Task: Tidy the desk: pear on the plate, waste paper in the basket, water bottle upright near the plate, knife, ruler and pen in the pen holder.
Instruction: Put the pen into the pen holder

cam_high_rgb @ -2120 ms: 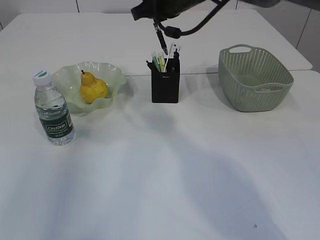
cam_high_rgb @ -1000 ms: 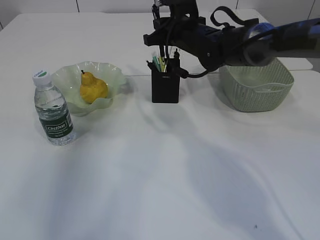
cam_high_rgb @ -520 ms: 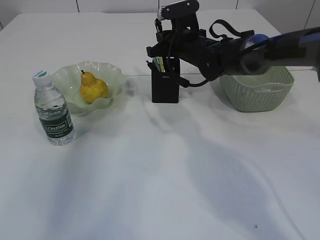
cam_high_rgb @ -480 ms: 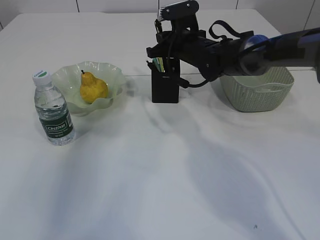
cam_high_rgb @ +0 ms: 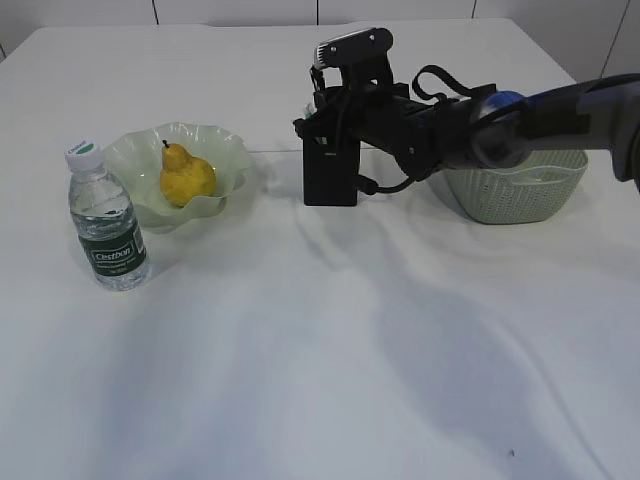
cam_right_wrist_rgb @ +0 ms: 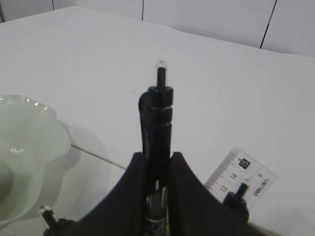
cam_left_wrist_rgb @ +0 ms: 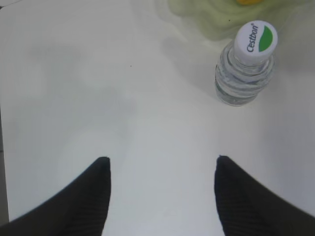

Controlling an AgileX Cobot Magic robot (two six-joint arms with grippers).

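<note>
My right gripper (cam_right_wrist_rgb: pixel 157 157) is shut on a black pen (cam_right_wrist_rgb: pixel 157 110) that stands upright between its fingers. In the exterior view the right gripper (cam_high_rgb: pixel 326 118) hangs right over the black pen holder (cam_high_rgb: pixel 330 178), hiding its mouth. The clear ruler (cam_right_wrist_rgb: pixel 241 176) sticks up from the holder beside it. The yellow pear (cam_high_rgb: pixel 187 177) lies on the wavy green plate (cam_high_rgb: pixel 232 150). The water bottle (cam_high_rgb: pixel 107 222) stands upright left of the plate. My left gripper (cam_left_wrist_rgb: pixel 161 161) is open over bare desk, short of the bottle (cam_left_wrist_rgb: pixel 244 73). Knife and waste paper are hidden.
The sage green basket (cam_high_rgb: pixel 520 195) stands right of the pen holder, partly behind my right arm (cam_high_rgb: pixel 470 125). Other pen tops (cam_right_wrist_rgb: pixel 241 191) poke up near the ruler. The plate's rim (cam_right_wrist_rgb: pixel 29 147) shows at the left of the right wrist view.
My right arm has come down over the pen holder, lowering the pen among the others. The pear, bottle and basket have stayed put.
</note>
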